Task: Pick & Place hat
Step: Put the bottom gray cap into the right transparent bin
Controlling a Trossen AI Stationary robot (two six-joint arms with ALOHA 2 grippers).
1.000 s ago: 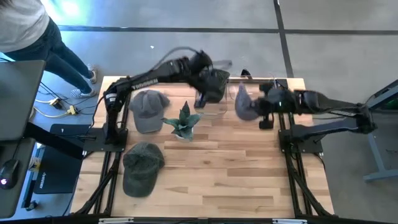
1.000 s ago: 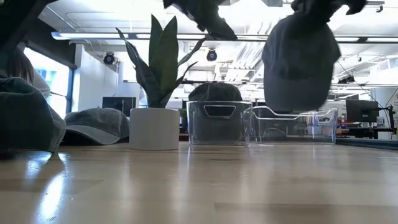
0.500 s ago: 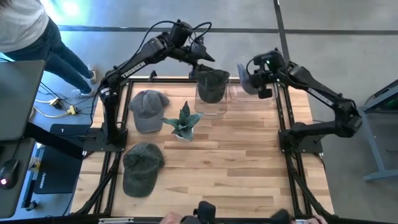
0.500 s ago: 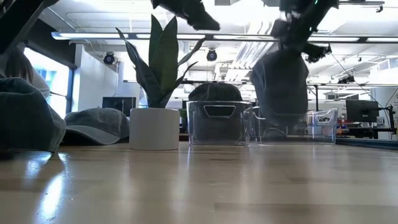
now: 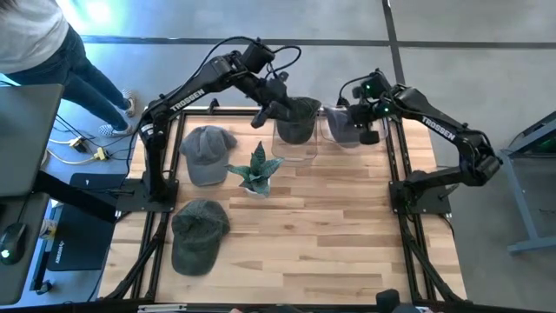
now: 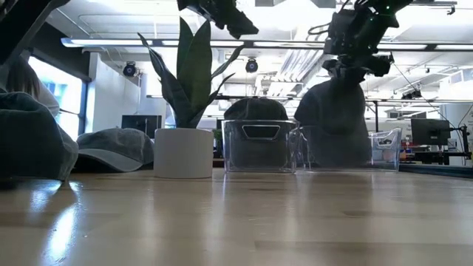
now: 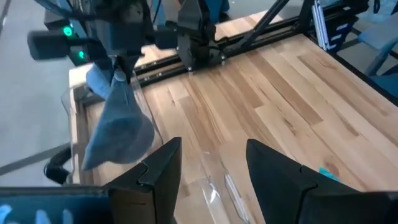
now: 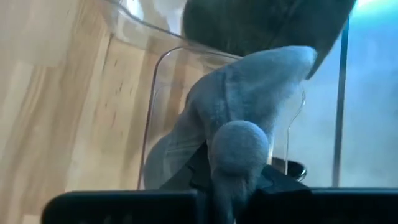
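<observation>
My right gripper [image 5: 366, 116] is shut on a grey hat [image 5: 341, 127] over the right-hand clear bin [image 5: 334, 143] at the table's far edge. In the low view the hat [image 6: 336, 122] hangs from the gripper [image 6: 353, 65] down inside that bin [image 6: 384, 148]. My left gripper [image 5: 268, 106] is open in the air beside the left clear bin [image 5: 294, 149], where a dark hat [image 5: 297, 117] sits. Its wrist view shows its fingers [image 7: 158, 174] apart, with the grey hat [image 7: 115, 127] beyond. Two more hats lie on the table: a grey one [image 5: 207, 152] and a dark green one [image 5: 198, 230]. My right gripper holds the grey hat by a bunched fold of its cloth [image 8: 239, 146], pinched between the two fingers from above. The hat hangs below the fingers, crumpled, its lower part [image 6: 336, 155] down inside the right clear bin near the floor.
A potted plant [image 5: 256, 169] stands mid-table in front of the left bin. A person [image 5: 43, 43] stands beyond the table's far-left corner. Bare wood [image 5: 330, 235] covers the near right half of the table.
My right gripper carried the grey hat from the table's right side toward the far edge, then lowered it, so the hat now hangs inside the right bin. My left gripper rose a little by the left bin and shifted slightly toward the far edge.
</observation>
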